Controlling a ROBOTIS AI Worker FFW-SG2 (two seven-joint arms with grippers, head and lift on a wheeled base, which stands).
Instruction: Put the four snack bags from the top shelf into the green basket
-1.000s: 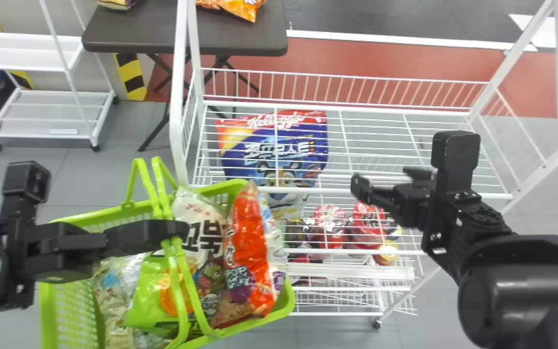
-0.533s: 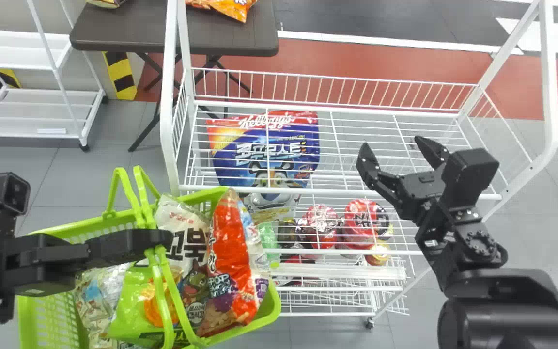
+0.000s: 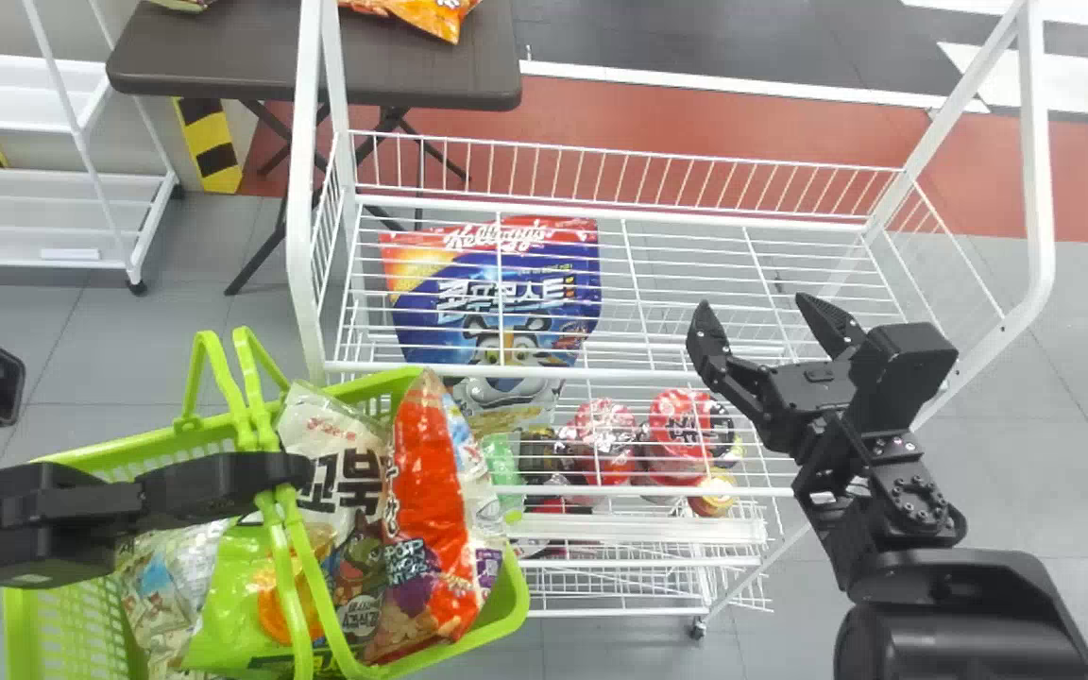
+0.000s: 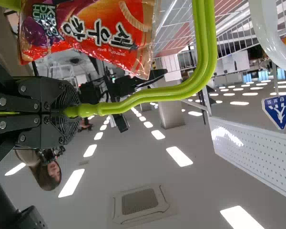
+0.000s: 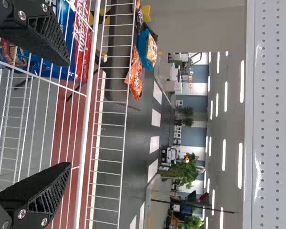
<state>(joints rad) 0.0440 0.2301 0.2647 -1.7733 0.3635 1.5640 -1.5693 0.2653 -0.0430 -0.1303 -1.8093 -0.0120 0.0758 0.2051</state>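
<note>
My left gripper (image 3: 284,467) holds the handles of the green basket (image 3: 506,604) in the head view; in the left wrist view the same gripper (image 4: 69,110) is shut on the green handle (image 4: 181,90). Several snack bags lie in the basket, among them a red one (image 3: 431,501), a white one (image 3: 317,425) and a green one (image 3: 242,586). My right gripper (image 3: 754,326) stands open over the right part of the rack's top shelf (image 3: 695,227), with nothing held. Its spread fingers frame bare wire in the right wrist view, around the gripper (image 5: 62,114).
On a lower level, beneath the top wires, are a large blue cereal bag (image 3: 497,293) and red packages (image 3: 686,430). White rack posts (image 3: 1035,170) rise at both sides. Behind stands a dark table (image 3: 317,57) with an orange bag (image 3: 435,14).
The right gripper has turned, its fingers now pointing forward and visibly spread. The rack, basket and left arm have shifted leftward together in the head view. The left gripper keeps its hold.
</note>
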